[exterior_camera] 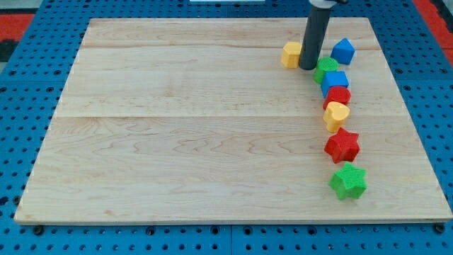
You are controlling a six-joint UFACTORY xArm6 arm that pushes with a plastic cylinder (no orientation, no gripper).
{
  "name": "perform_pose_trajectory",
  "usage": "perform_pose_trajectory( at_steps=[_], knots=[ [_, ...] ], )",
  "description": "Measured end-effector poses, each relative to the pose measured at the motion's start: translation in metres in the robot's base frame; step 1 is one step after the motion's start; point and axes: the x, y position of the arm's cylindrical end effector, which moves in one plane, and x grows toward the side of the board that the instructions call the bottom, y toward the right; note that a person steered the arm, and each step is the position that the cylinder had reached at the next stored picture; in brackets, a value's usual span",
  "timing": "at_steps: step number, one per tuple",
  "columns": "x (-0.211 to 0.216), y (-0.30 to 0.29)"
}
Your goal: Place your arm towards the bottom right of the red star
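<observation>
The red star (342,146) lies on the wooden board (198,127) at the view's right, below the middle. My tip (308,67) stands near the view's top, well above and a little left of the red star. It sits between a yellow block (291,54) on its left and a green round block (326,69) on its right. Between my tip and the red star run a blue cube (335,81), a small red block (339,95) and a yellow heart (336,115). A green star (348,180) lies just below the red star.
A second blue block (343,51) lies at the top right, right of my tip. The board's right edge runs close to the chain of blocks. A blue pegboard (28,92) surrounds the board.
</observation>
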Motion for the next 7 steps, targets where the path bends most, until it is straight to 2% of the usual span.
perform_pose_trajectory(
  at_steps=[1, 2, 3, 4, 5, 7],
  knots=[
    [0.011, -0.007],
    [0.076, -0.040],
    [0.197, -0.073],
    [0.285, -0.067],
    [0.304, -0.046],
    [0.276, 0.117]
  ],
)
